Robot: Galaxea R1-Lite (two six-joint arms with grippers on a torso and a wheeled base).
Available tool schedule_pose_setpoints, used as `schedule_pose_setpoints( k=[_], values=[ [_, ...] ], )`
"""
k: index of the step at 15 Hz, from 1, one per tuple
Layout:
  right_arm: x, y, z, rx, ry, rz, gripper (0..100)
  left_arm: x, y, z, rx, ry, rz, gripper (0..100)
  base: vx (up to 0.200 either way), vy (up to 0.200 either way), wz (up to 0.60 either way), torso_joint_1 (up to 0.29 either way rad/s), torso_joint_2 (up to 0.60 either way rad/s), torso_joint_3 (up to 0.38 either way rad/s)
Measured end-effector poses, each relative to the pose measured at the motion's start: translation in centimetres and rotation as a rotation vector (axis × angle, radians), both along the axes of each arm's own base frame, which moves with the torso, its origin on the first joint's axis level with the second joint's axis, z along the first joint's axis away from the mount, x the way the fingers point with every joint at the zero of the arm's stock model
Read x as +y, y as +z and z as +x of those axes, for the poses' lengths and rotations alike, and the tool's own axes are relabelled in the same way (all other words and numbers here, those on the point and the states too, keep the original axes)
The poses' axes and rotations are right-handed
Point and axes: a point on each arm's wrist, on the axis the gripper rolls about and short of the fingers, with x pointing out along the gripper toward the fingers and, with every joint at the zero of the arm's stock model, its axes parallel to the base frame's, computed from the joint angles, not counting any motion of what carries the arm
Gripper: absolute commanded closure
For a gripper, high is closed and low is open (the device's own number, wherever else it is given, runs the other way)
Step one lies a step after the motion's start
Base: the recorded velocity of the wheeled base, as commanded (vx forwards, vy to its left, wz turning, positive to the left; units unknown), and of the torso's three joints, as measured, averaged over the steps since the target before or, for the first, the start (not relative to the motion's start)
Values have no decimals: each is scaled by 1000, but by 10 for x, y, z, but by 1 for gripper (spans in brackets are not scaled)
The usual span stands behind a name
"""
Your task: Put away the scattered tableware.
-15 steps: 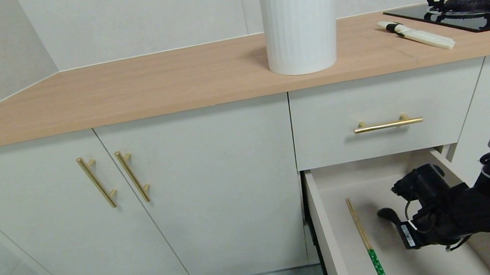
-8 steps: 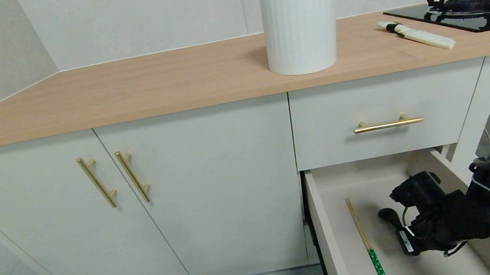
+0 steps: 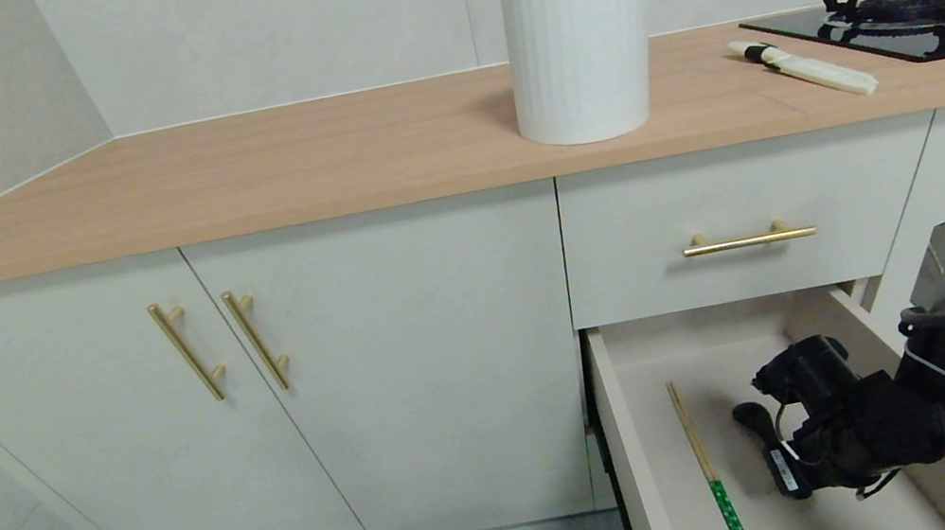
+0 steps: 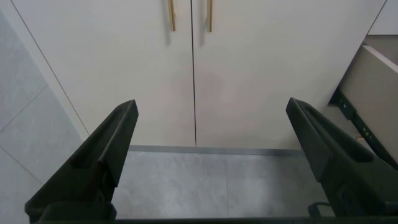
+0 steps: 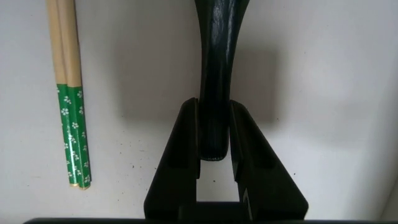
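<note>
In the open drawer [image 3: 632, 459], the right pincer [image 5: 214, 124] is clamped on a black spoon's [image 5: 214, 56] handle, with green-tipped chopsticks [image 5: 68, 93] lying just beside it. The left pincer [image 4: 211, 109] gapes apart before the cupboard doors [image 4: 249, 74]. Farther back, a long white utensil [image 3: 802, 66] lies on the bench [image 3: 273, 164].

We've got chopsticks [image 3: 705, 461] in the open drawer [image 3: 623, 432], spoon [image 5: 214, 56] in our right gripper [image 5: 214, 115] just right of them; on the counter [image 3: 272, 159] above, canister [image 3: 581, 26] left of stove [image 3: 911, 14].
</note>
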Motion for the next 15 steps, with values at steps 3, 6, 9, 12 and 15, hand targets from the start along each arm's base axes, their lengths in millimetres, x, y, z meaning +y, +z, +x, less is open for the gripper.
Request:
schedule_pose_setpoints(
  k=[3, 6, 9, 12, 15],
  values=[
    [0, 0, 0, 1, 0, 0, 0, 0, 0, 0, 0, -1, 1, 0, 0, 0, 0, 0, 0, 0],
    [0, 0, 0, 0, -1, 0, 0, 0, 0, 0, 0, 0, 0, 0, 0, 0, 0, 0, 0, 0],
    [0, 10, -1, -22, -4, 10, 0, 0, 0, 0, 0, 0, 0, 0, 0, 0, 0, 0, 0, 0],
    [-2, 51, -10, -96, -5, 37, 0, 0, 0, 0, 0, 0, 0, 0, 0, 0, 0, 0, 0, 0],
    [-4, 102, -35, -133, 12, 52, 0, 0, 0, 0, 0, -1, 8, 0, 0, 0, 0, 0, 0, 0]
  ],
)
